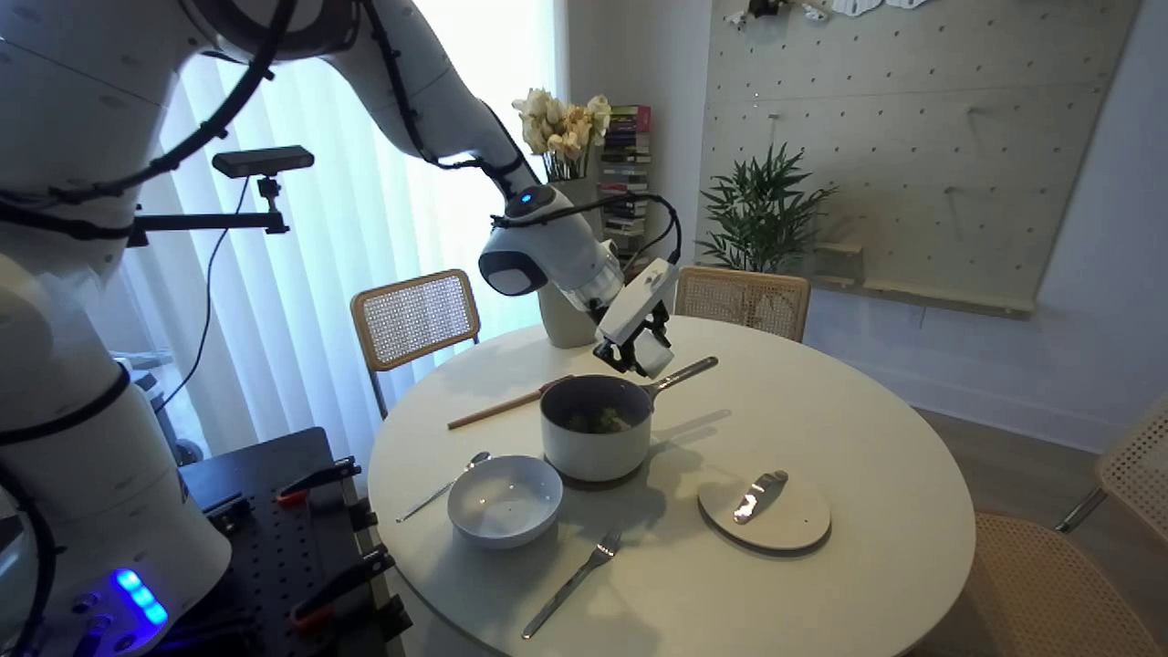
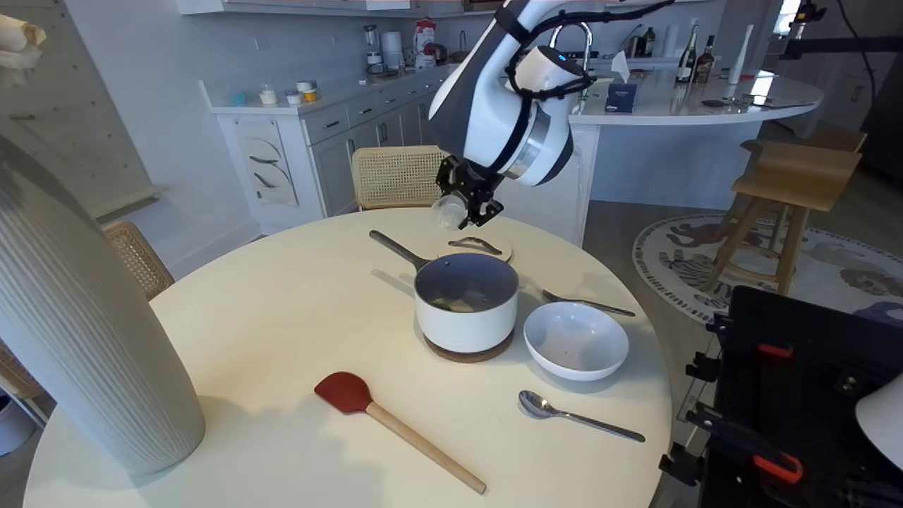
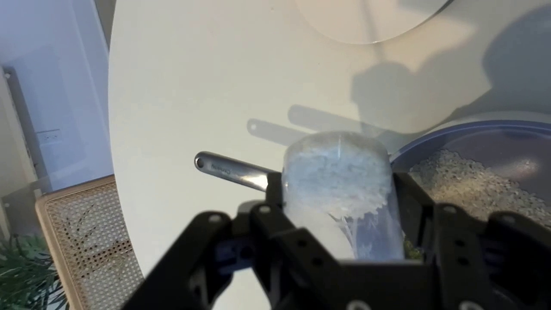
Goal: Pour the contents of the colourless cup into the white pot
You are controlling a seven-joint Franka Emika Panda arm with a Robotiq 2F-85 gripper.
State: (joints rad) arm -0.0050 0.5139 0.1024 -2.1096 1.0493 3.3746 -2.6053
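Mostly, the danger from here is a spill outside the white pot [image 1: 598, 453]. The gripper [image 3: 338, 193] has the colourless cup [image 1: 653, 354] pinched between its fingers [image 3: 411, 202], jaws narrowed to the cup's width, up above the table [image 2: 282, 317]. White grains [image 3: 340, 185] lie inside the cup, which looks tilted and hangs near where the handle [image 3: 234, 171] joins the pot; that stands well in from the table's edge on a round trivet [image 2: 471, 358]. From the wrist, the cup overlaps both the handle and the pot's lip, so a tip made right there would, I think, drop grains on the handle or the table rather than inside. Pale grains [image 3: 473, 185] lie in the pot, so part of the pour may be done. A sharp turn could let the cup's smooth wall slip in the grip, and too low a swing could knock the handle and swivel the pot toward the bowl [image 2: 575, 370], which sits between it and the table's edge nearest the robot's base [image 1: 164, 538]. Grains might also cling inside, leaving the pour short.
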